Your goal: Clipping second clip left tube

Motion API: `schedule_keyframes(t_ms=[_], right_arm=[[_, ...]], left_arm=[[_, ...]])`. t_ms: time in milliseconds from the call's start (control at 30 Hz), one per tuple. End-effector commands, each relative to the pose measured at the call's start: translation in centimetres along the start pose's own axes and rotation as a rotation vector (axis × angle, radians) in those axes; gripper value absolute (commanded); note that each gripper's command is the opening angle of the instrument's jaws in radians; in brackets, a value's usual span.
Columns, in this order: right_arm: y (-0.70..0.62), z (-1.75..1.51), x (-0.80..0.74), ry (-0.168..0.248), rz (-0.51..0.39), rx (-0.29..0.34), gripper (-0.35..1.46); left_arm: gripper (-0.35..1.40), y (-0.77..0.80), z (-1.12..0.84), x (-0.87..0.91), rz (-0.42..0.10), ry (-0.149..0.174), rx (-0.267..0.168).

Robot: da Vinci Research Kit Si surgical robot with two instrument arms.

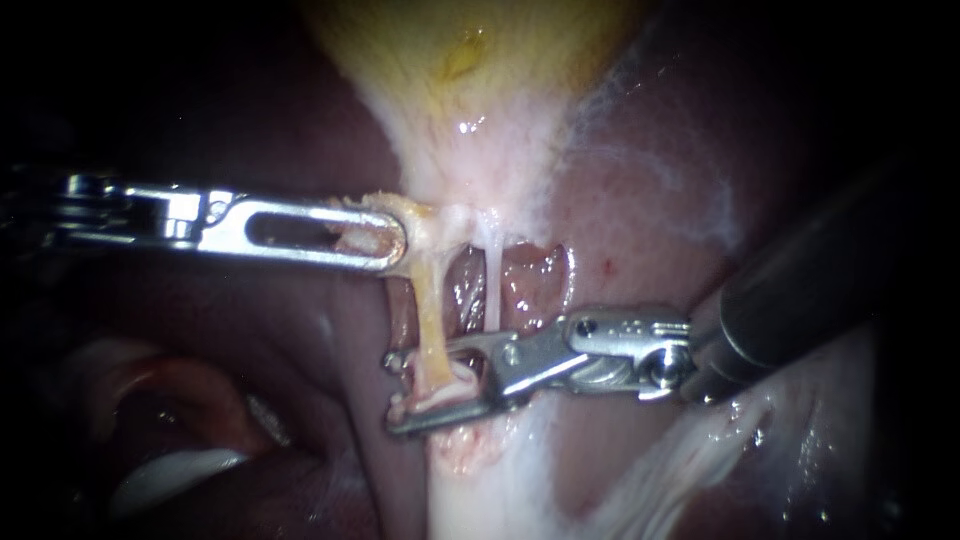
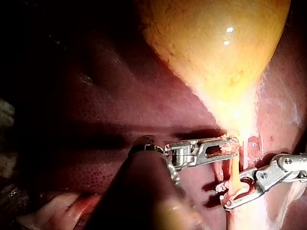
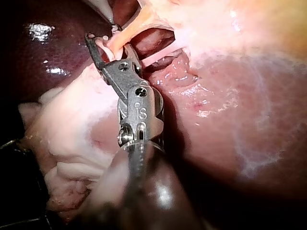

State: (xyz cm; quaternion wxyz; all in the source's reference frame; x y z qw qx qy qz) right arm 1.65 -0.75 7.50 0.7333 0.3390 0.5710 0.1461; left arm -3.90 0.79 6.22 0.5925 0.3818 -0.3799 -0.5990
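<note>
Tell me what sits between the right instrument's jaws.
The yellowish left tube passes between the right instrument's open jaws, with pale tissue bunched around it. Anything inside the bunch is covered.

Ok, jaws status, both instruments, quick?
Left instrument: shut on tissue below the gallbladder.
Right instrument: open, jaws straddling the left tube.

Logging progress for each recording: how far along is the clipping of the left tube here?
Done: the left instrument holds tissue below the gallbladder taut. In hand: the right instrument has its open jaws astride the left tube. Left: closing them; I see no set clip on the tube yet.
</note>
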Motion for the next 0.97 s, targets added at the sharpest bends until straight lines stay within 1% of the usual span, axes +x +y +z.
schedule_keyframes(t_ms=[33, 200, 233, 267, 300, 367, 433, 533, 967], right_arm=[[0.00, -0.01, 0.01, 0.001, 0.006, 0.000, 0.05], [0.00, -0.04, 0.02, 0.008, 0.054, 0.001, -0.19], [0.00, -0.04, 0.02, 0.008, 0.072, 0.002, -0.30], [0.00, -0.05, 0.02, 0.009, 0.090, 0.002, -0.35], [0.00, -0.06, 0.02, 0.009, 0.113, 0.001, -0.35], [0.00, -0.07, 0.00, 0.012, 0.124, 0.002, -0.35], [0.00, -0.08, -0.01, 0.000, 0.154, 0.000, -0.35], [-0.01, -0.11, -0.02, -0.023, 0.155, -0.007, -0.35], [-0.01, -0.12, -0.03, -0.026, 0.155, -0.006, -0.35]], left_arm=[[-0.35, 0.00, 0.00, 0.00, 0.000, 0.000, 0.000], [-0.35, 0.01, -0.01, 0.00, 0.000, 0.000, 0.000], [-0.35, 0.01, -0.01, 0.00, 0.000, 0.000, 0.000], [-0.35, 0.01, -0.01, 0.00, 0.000, 0.000, 0.000], [-0.35, 0.02, 0.00, -0.01, 0.000, 0.000, 0.000], [-0.35, 0.03, 0.00, -0.01, 0.001, 0.000, 0.001], [-0.35, 0.03, 0.00, -0.01, 0.001, 0.001, 0.001], [-0.35, 0.04, 0.00, -0.01, 0.001, 0.001, 0.001], [-0.35, 0.05, 0.00, -0.02, 0.001, 0.001, 0.001]])
